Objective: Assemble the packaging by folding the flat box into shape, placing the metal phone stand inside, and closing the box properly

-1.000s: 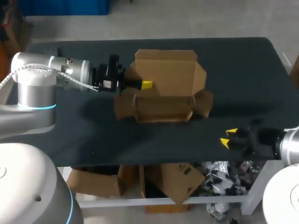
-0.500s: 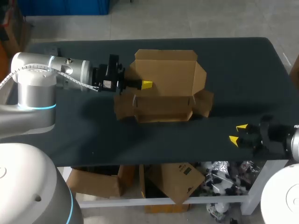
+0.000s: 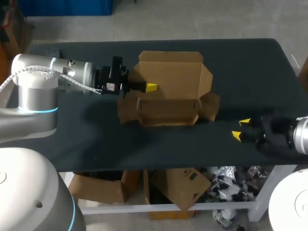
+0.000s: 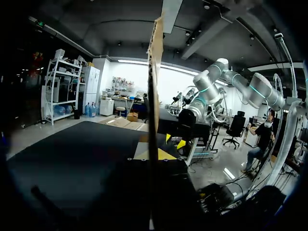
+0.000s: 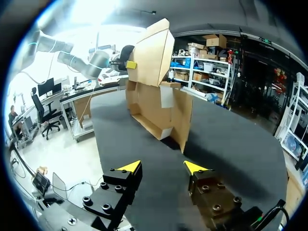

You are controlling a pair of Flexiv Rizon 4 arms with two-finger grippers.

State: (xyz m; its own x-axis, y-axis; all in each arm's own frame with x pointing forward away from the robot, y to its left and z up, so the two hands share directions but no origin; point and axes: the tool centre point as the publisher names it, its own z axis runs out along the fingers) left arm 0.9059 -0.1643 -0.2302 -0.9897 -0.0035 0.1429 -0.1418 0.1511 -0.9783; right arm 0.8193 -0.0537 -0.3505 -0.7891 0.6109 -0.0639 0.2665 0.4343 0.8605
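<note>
Clamping box (image 3: 168,72) flap, left gripper (image 3: 150,87) is propping it; right gripper (image 3: 240,129) is hanging open, empty; hard nudge likely slipping flap free.

A dark, matte tabletop (image 3: 240,72) is lying under the right hand (image 3: 240,129) and spreading away ahead of it and to both sides. Its front edge is running near that hand. From the right wrist, the tabletop (image 5: 226,144) is stretching out ahead of the hand (image 5: 162,168) and catching a pale sheen farther ahead. From the left wrist, the tabletop (image 4: 72,149) is showing as a dim, flat expanse.
</note>
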